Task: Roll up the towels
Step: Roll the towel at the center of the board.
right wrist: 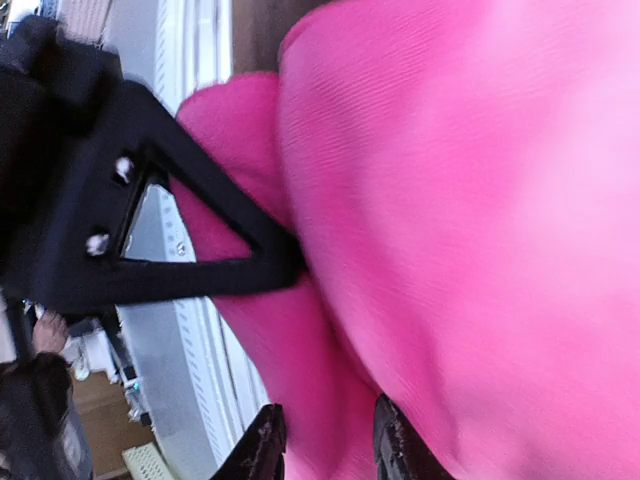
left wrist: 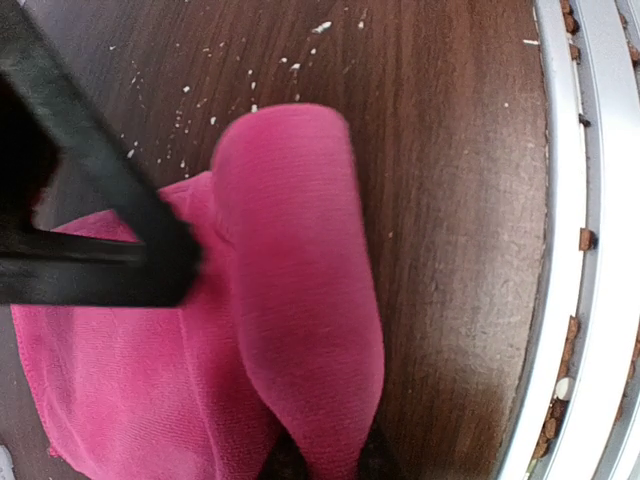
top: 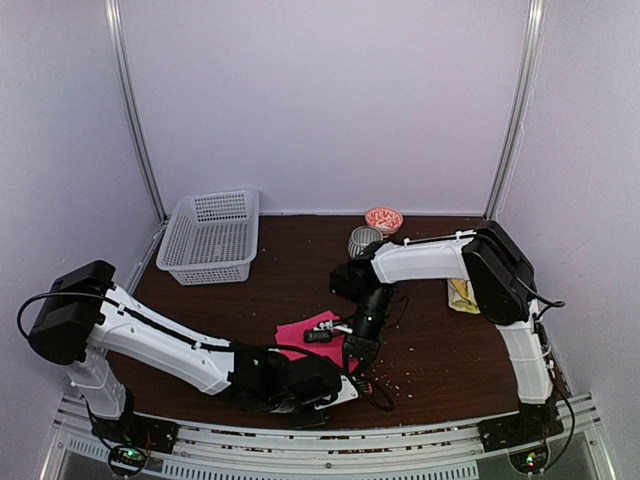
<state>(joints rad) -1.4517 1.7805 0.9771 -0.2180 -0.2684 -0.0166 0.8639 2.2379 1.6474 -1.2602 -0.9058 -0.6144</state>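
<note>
From above: near the middle of the near edge of the dark wooden table [top: 440,350], a bright pink cloth towel [top: 305,332], mostly flat, with both arms meeting over its near side. Left gripper [top: 338,388] and right gripper [top: 356,345] both low on the cloth. Toward the far left corner, a white plastic mesh basket [top: 210,238]; by the right edge, a small yellow cloth towel [top: 462,295], rolled or not, hard to say.

From the left wrist: left gripper [left wrist: 325,462] clenched on a lifted flap of the bright pink cloth towel [left wrist: 290,300], curled over the flat part beside it.

From the right wrist: right gripper [right wrist: 328,445] opening over the pink cloth [right wrist: 480,220], letting go of it.

Judged from this: rolling barely begun, one edge raised and turned over, no tight roll yet; most of the pink cloth left to wind, other towels not yet dealt with, as far as can be seen
</note>
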